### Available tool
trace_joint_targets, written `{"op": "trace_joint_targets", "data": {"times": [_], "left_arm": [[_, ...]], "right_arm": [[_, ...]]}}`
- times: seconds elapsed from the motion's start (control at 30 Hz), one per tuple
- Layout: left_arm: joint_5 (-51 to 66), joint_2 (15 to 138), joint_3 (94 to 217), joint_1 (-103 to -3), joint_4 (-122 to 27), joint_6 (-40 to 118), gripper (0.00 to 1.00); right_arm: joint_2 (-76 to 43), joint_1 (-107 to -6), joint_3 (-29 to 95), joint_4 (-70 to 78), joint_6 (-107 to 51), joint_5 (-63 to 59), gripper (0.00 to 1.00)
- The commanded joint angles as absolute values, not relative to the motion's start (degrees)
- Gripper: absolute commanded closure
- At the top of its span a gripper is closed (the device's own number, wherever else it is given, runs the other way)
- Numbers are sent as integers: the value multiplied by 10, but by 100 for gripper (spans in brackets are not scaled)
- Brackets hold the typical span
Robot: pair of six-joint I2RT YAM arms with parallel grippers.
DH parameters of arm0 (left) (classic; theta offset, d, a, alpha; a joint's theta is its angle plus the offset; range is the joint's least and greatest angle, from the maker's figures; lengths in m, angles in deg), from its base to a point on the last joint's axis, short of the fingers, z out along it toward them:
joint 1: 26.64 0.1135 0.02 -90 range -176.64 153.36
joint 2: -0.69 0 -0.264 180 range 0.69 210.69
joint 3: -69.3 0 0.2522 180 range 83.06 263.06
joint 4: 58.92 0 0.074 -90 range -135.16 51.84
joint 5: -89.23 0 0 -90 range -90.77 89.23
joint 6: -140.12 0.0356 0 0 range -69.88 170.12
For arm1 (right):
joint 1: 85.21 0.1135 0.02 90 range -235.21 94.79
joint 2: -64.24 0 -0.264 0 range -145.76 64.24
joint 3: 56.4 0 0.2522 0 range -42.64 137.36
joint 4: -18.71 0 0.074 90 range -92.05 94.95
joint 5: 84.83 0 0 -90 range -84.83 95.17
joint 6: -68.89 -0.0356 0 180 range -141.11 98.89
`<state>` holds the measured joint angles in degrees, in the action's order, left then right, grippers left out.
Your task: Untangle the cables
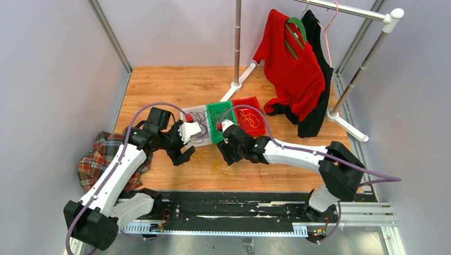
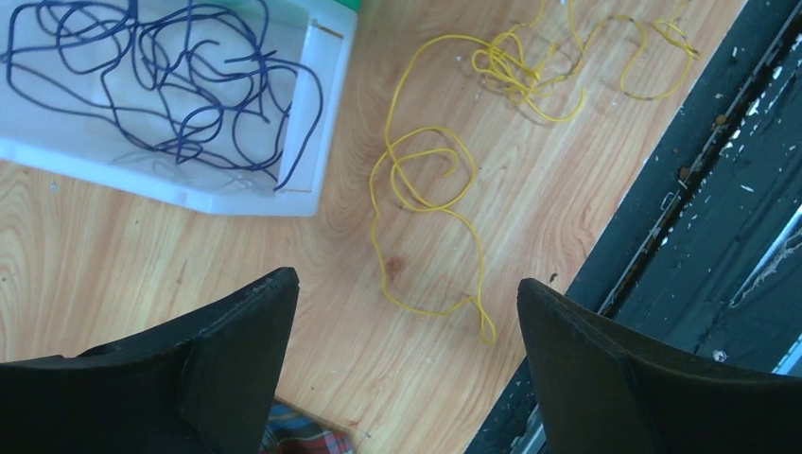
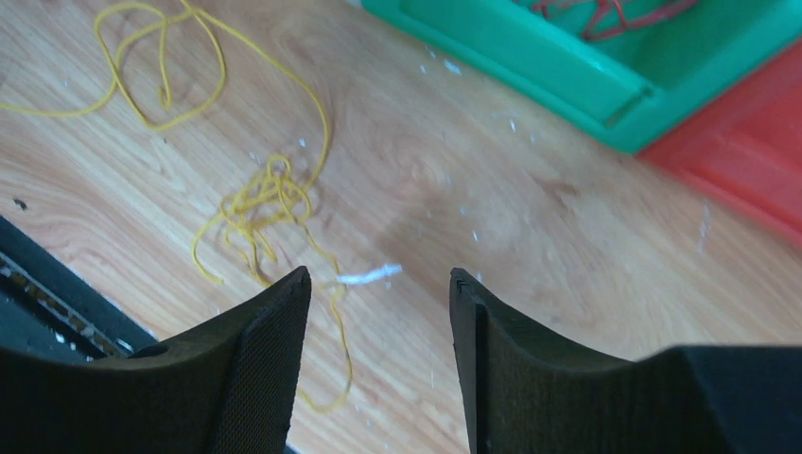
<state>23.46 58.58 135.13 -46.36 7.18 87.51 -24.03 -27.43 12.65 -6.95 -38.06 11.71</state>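
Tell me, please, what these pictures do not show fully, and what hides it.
- Left wrist view: the top and left edges cut off the white bin and its dark purple cables; the top edge cuts the yellow tangle.
- Right wrist view: the green bin and its red strands are cut off by the top edge; one yellow cable ends behind a finger of the right tool.
- Top view: the yellow strands are too thin to trace.
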Motion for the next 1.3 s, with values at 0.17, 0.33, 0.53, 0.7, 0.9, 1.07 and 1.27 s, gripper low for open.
{"op": "trace_joint_targets", "data": {"times": [0.17,0.33,0.53,0.7,0.9,1.07,1.27], "left_arm": [[294,580,1395,-393,95,893,6],[301,581,1412,-392,103,886,6],[307,583,1439,-391,112,877,5],[308,583,1449,-390,113,872,5],[331,581,1439,-390,113,877,5],[364,568,1435,-390,113,890,5],[410,565,1448,-391,114,902,6]], "right_arm": [[-368,-268,196,48,-319,40,47],[-422,-260,229,67,-298,37,50],[-461,-259,249,70,-298,36,59],[-460,-257,235,80,-307,41,82],[-349,-255,189,107,-326,14,99],[-259,-249,164,129,-345,-32,99],[-217,-229,175,125,-352,-90,99]]}}
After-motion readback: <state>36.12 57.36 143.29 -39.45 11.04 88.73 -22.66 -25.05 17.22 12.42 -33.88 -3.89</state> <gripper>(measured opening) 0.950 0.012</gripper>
